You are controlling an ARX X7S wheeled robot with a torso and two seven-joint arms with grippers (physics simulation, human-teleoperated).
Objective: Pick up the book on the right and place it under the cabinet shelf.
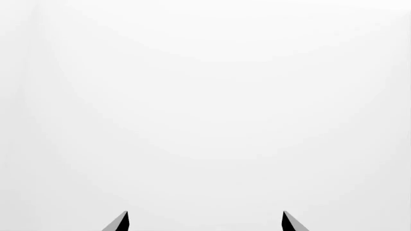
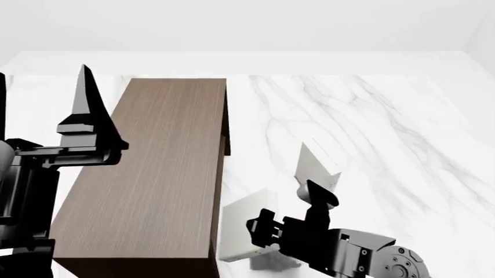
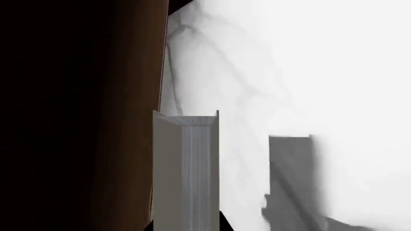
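Note:
My right gripper [image 3: 186, 226] is shut on the book [image 3: 186, 168]. Its page edge faces the right wrist camera and it lies along the side of the dark brown cabinet shelf [image 3: 134, 96]. In the head view the white book [image 2: 241, 223] hangs right beside the cabinet shelf [image 2: 155, 174], near its front end. The right gripper [image 2: 265, 227] is on the book's right side, and a grey shadow lies on the table below. My left gripper [image 1: 205, 221] is open and empty. It is raised at the far left [image 2: 45, 87], facing a blank white wall.
A second, greyish-white book [image 2: 316, 165] stands tilted on the white marble table [image 2: 371, 127], just beyond my right gripper and right of the cabinet. The marble stretches on to the right and back, up to a white wall.

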